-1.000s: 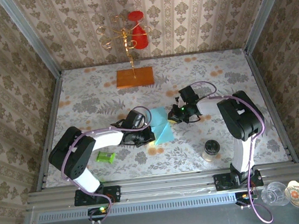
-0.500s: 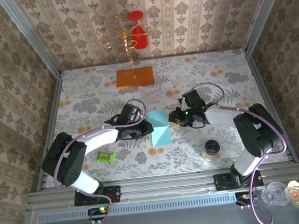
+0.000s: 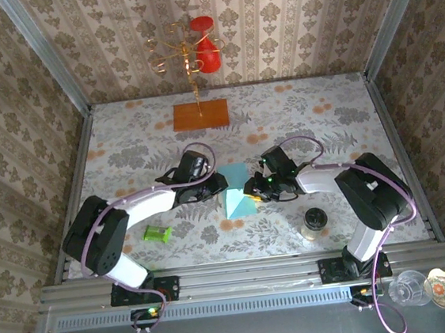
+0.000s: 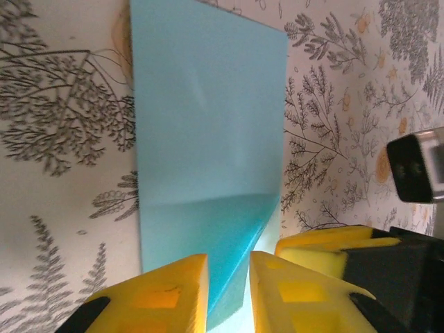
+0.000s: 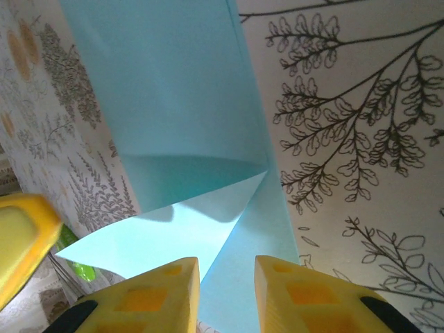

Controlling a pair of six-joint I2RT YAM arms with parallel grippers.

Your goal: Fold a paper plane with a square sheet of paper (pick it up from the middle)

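In the top external view we are seeing the square sheet of paper lying partly folded near the middle of the table, a little toward its near edge. The left gripper is sitting at its left side and the right gripper at its right, and we are judging that they are flanking it to work the crease from both sides. A green cylinder and a jar are standing toward the near edge, and an orange board and a gold stand at the far edge. All are well apart from the paper, so nothing is blocking it. In the left wrist view that gripper's yellow fingers are standing slightly parted, with the raised folded edge running into the gap, seemingly not pinched. The other gripper is crowding in just beside it. In the right wrist view its fingers are likewise a little apart around the diagonal flap.
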